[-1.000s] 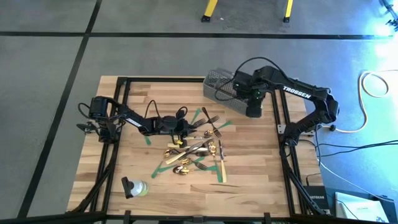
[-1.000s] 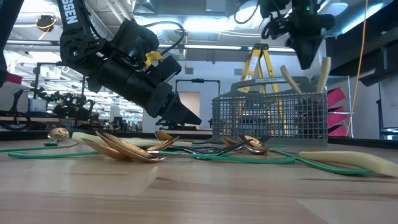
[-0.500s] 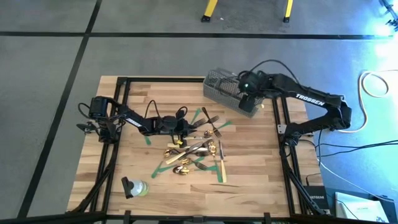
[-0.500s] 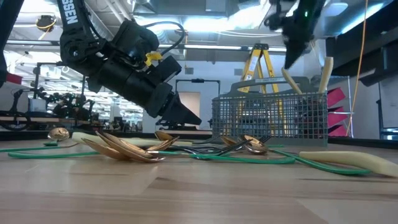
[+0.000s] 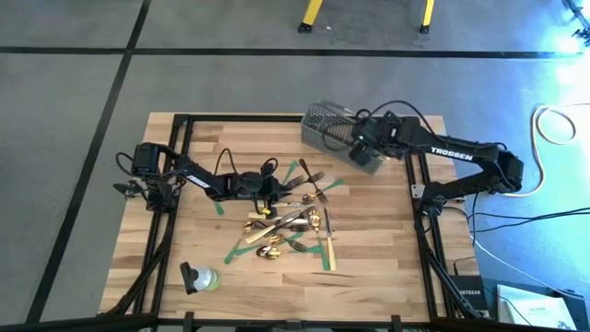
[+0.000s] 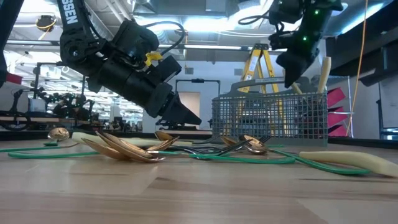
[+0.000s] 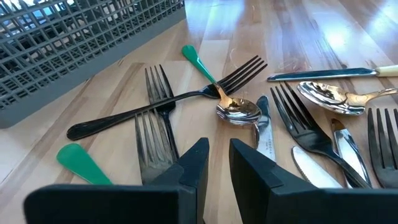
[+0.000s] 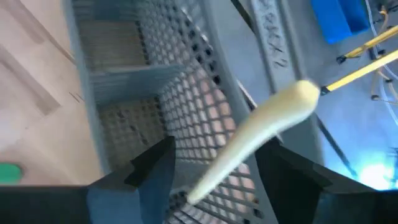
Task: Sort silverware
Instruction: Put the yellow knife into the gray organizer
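Observation:
The silverware lies in a loose pile (image 5: 290, 221) at mid table: dark forks (image 7: 155, 124), gold spoons (image 7: 239, 111) and cream-handled knives (image 5: 327, 251). My left gripper (image 7: 217, 149) hovers low at the pile's far left edge, shut to a narrow slit, with nothing between its fingers. My right gripper (image 8: 214, 149) stands open above the grey mesh basket (image 5: 324, 124). A cream knife handle (image 8: 267, 124) leans up out of the basket between its spread fingers. A second cream handle (image 6: 324, 71) sticks up from the basket beside it.
Green-handled forks and spoons lie in and around the pile. A small bottle (image 5: 201, 277) lies near the table's near left corner. Black frame rails (image 5: 419, 231) run along the table's sides. Bare wood lies between the pile and the near edge.
My right gripper has gone toward the table's left over the basket, sunk a little and rolled and tipped, so that it now slants instead of pointing straight down. The pile has stayed as it was.

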Robot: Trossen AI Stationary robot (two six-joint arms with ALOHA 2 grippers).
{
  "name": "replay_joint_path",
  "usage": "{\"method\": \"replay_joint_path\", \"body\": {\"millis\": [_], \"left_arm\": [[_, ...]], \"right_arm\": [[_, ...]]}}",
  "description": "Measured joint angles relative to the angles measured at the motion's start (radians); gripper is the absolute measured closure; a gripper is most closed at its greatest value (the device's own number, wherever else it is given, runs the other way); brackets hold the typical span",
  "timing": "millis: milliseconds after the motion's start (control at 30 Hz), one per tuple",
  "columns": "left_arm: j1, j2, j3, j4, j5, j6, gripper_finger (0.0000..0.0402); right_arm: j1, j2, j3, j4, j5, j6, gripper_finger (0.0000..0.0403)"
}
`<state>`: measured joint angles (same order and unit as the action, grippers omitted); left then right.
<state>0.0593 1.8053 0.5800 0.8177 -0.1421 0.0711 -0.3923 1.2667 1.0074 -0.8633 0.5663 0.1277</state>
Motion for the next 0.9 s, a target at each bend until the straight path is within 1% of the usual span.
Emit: {"method": "replay_joint_path", "body": {"millis": [100,200,300,567,600,900], "left_arm": [[0.000,0.000,0.000,0.000,0.000,0.000,0.0353],[0.000,0.000,0.000,0.000,0.000,0.000,0.0353],[0.000,0.000,0.000,0.000,0.000,0.000,0.0353],[0.000,0.000,0.000,0.000,0.000,0.000,0.0353],[0.000,0.000,0.000,0.000,0.000,0.000,0.0353],[0.000,0.000,0.000,0.000,0.000,-0.001,0.0353]], "right_arm": [[0.028,0.000,-0.012,0.016,0.047,0.000,0.0203],[0.056,0.000,-0.013,0.030,0.099,0.000,0.0225],[0.073,0.000,-0.013,0.031,0.123,0.005,0.0262],[0.074,-0.001,-0.013,0.033,0.105,0.009,0.0372],[0.074,-0.002,-0.013,0.031,0.103,0.002,0.0378],[0.073,-0.082,-0.013,0.026,0.095,0.001,0.0378]]}}
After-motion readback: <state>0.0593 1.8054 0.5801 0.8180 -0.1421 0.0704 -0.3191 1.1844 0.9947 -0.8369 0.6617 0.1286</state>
